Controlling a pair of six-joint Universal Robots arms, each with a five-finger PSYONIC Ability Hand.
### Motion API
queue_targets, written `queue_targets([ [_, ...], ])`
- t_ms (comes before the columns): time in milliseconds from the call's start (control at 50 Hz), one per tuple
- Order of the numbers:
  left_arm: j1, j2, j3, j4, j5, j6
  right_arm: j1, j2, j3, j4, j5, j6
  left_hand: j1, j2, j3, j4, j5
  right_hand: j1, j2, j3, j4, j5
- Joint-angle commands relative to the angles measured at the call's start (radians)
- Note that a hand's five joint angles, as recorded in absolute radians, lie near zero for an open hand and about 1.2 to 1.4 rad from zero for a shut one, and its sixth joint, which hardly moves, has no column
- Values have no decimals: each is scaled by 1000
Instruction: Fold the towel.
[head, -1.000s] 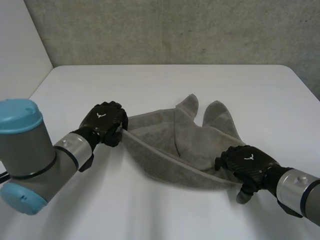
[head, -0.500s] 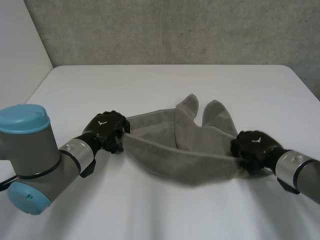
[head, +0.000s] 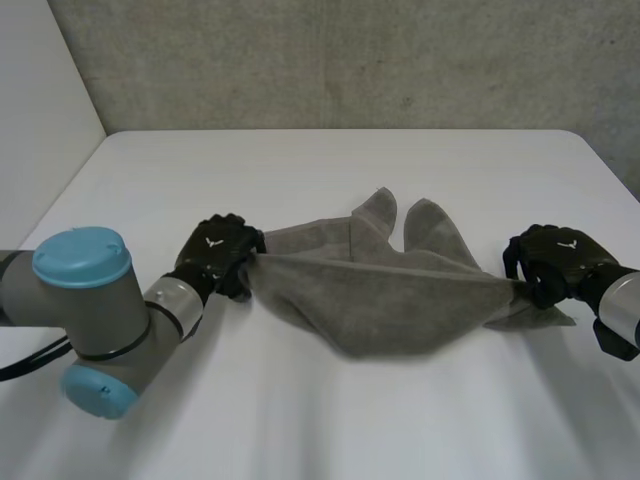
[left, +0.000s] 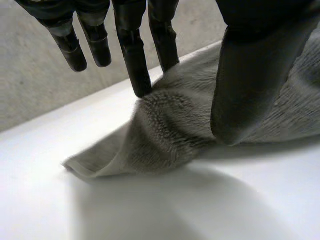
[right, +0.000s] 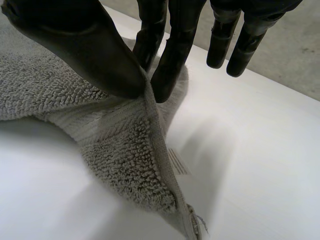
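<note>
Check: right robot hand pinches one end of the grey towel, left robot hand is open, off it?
Yes. The left robot hand is open at the towel's other end, not pinching it, per the left wrist view. The right robot hand does pinch its end.

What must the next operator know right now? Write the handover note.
Left robot hand: open at the towel's left end, not pinching it.
Right robot hand: shut on the towel's right end, edge pinched between thumb and fingers.
Towel: one edge running between the two hands, the rest bunched below it on the table, two flaps lying toward the far side.
Done: right end gripped.
Left: the fold itself; the towel is not laid flat or neatly folded.
</note>
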Motion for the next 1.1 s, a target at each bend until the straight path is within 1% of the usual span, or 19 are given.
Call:
queue_targets([
  [20,-2,-68,66,31,-27,97,-18,-2,-1,1,-1,-2,-9,-47,-58,-66,-12,69,82,-53,-76,57],
  [240,-2,-94,103,25,-26,99,-27,-13,11,1,-45,-1,-71,-108,-58,-66,-73,69,82,-53,-76,57],
  [420,-2,-131,135,25,-15,102,-27,-13,12,1,-45,-4,-150,-187,-58,-66,-152,69,82,-53,-76,57],
  [540,-2,-154,158,14,-6,105,-29,-13,12,1,-45,-7,-124,-161,-58,-66,-126,69,82,-53,-76,57],
  [580,0,-165,165,-33,-6,108,-30,-13,12,4,-45,-5,19,-18,-58,-66,17,69,82,-53,-76,57],
  [600,0,-165,165,-34,-6,108,-32,-13,12,7,-45,-5,20,-17,-58,-66,18,69,82,-53,-76,57],
  [640,0,-160,173,-108,-6,120,-34,-13,11,10,-45,-7,403,366,-58,-66,400,69,82,-53,-76,57],
  [660,0,-160,173,-109,-6,120,-34,-15,9,15,-47,-7,405,367,-58,-66,402,69,82,-53,-76,57],
  [680,0,-152,175,-142,-6,134,-34,-15,9,15,-47,-7,568,530,-58,-66,565,69,82,-53,-76,57],
  [700,0,-152,175,-143,-6,134,-34,-15,5,25,-47,-8,569,532,-58,-66,567,69,82,-53,-76,57],
  [720,1,-143,176,-168,-6,154,-32,-16,-3,47,-50,-11,732,694,-58,-66,729,69,82,-53,-76,57],
  [760,8,-115,175,-189,-6,175,-32,-21,-12,74,-54,-16,733,696,-58,-66,731,69,82,-53,-76,57],
  [800,23,-16,156,-196,-16,206,-32,-30,-24,114,-60,-34,733,696,-58,-66,731,69,82,-53,-76,57],
  [820,23,-16,156,-196,-16,206,-32,-39,-40,157,-70,-62,733,696,-58,-66,731,69,82,-53,-76,57],
  [860,56,94,132,-202,-21,205,-30,-50,-54,199,-82,-97,733,696,-58,-66,731,69,82,-53,-76,57],
  [880,57,95,132,-202,-21,204,-27,-61,-67,243,-94,-131,733,696,-58,-66,731,69,82,-53,-76,57],
  [960,72,235,104,-202,-18,201,-27,-81,-107,326,-113,-194,733,696,-58,-66,731,69,82,-53,-76,57],
  [1000,75,265,106,-202,-16,197,-18,-90,-159,384,-120,-229,733,696,-58,-66,731,69,82,-53,-76,57],
  [1100,78,256,138,-198,-6,181,-3,-62,-256,397,-116,-234,733,696,-58,-66,731,69,82,-53,-76,57],
])
